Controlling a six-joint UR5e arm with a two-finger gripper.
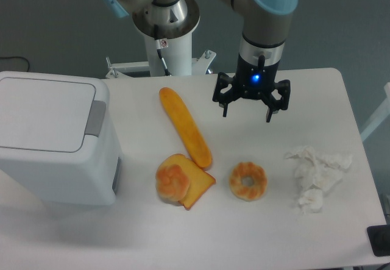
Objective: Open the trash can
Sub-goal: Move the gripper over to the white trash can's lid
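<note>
Jaws spread wide and holding nothing, my gripper (246, 105) hangs over bare table (317, 105) near the far edge, well apart from the shut trash can (55, 139) at the left edge.

The boxy white trash can (52, 142) stands upright at the table's left edge, flat lid shut, grey push tab facing right.

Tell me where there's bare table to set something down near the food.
Bare patches: between the trash can and the long bread, along the front edge below the donut, and between the donut and the crumpled tissue. Crowded where the long bread meets the toast and bun.
</note>
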